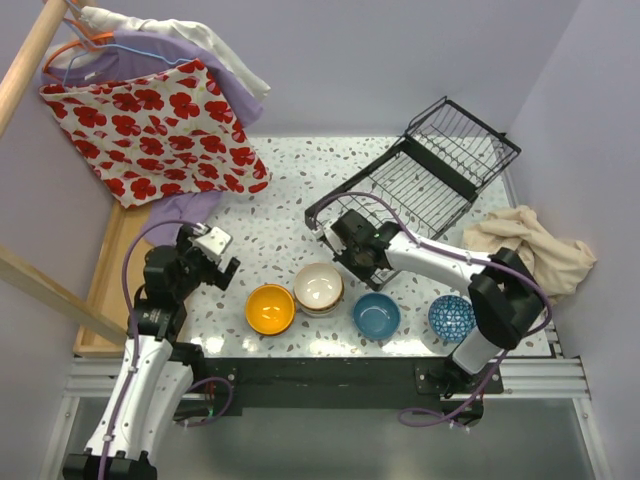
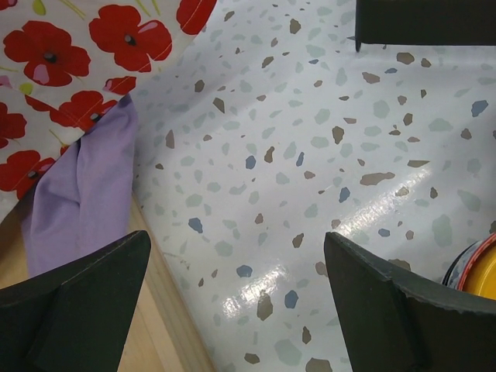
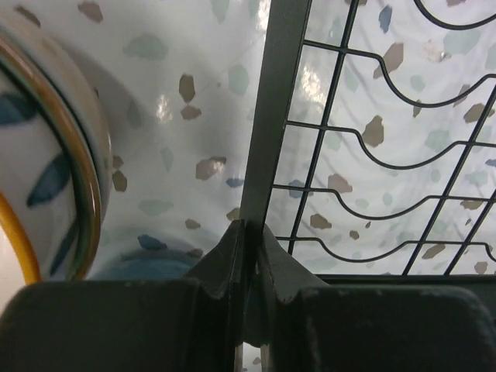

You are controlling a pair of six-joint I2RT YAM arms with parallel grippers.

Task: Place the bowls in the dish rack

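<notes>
The right gripper (image 1: 346,246) is pinching the near edge bar of the dish rack (image 1: 405,190), its fingers (image 3: 225,256) closing tight on the black frame in the right wrist view. It is probably handling the rack itself, not a bowl. The rack is lying at the far right of the speckled table (image 1: 290,200), and no bowl is showing among its wires.

Loading is, by the look of it, not yet beginning. The orange bowl (image 1: 270,308), the cream bowl (image 1: 318,286) that is topping a small stack, the plain blue bowl (image 1: 376,315) and the blue-and-white patterned bowl (image 1: 451,318) are all sitting in a row along the near edge of the table. How many bowls are making up the stack is unclear from above. A patterned bowl with a brown rim (image 3: 46,155) is showing just beside the gripped bar, apart from the fingers.

The left gripper (image 1: 218,262) is hanging wide open and empty over bare table near the wooden tray (image 1: 110,270), with the orange bowl's rim peeking in at the edge of its view. Every bowl is waiting to be lifted and stood in the rack.
</notes>
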